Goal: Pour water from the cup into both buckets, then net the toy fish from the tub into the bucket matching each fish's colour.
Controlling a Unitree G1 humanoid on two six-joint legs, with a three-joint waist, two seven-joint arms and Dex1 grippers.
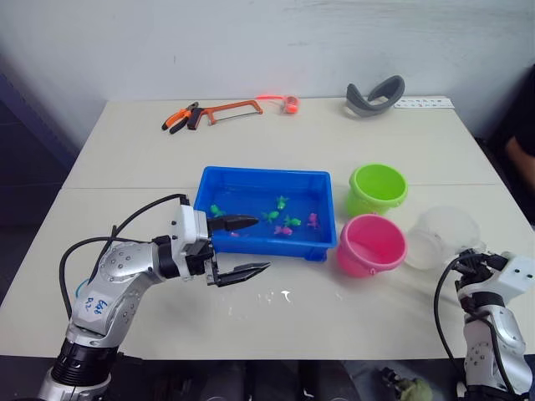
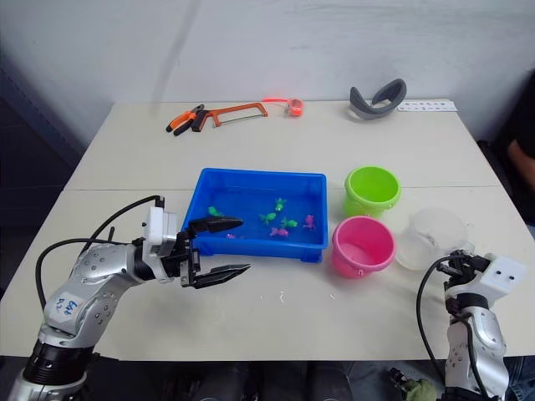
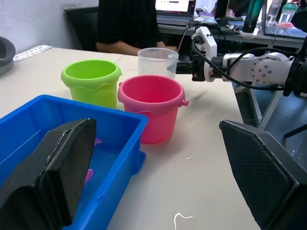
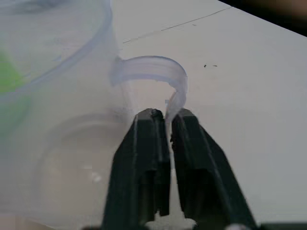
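Note:
The blue tub (image 1: 263,173) sits mid-table with water and several tiny green and pink toy fish (image 1: 282,201) in it. To its right stand the lime green bucket (image 1: 378,187) and, nearer me, the pink bucket (image 1: 371,244). The clear cup (image 1: 441,238) stands upright just right of the pink bucket. My right gripper (image 4: 168,115) is shut on the cup's thin handle (image 4: 158,76). My left gripper (image 1: 259,244) is open and holds nothing. It hovers at the tub's front left rim, one finger over the tub and the other over the table.
A hacksaw (image 1: 230,109), pliers (image 1: 180,119), a small orange item (image 1: 291,104), a grey curved band (image 1: 376,94) and a white power strip (image 1: 424,104) lie along the far edge. A person (image 1: 522,134) sits at the right side. Water drops (image 1: 284,294) dot the table in front of the tub.

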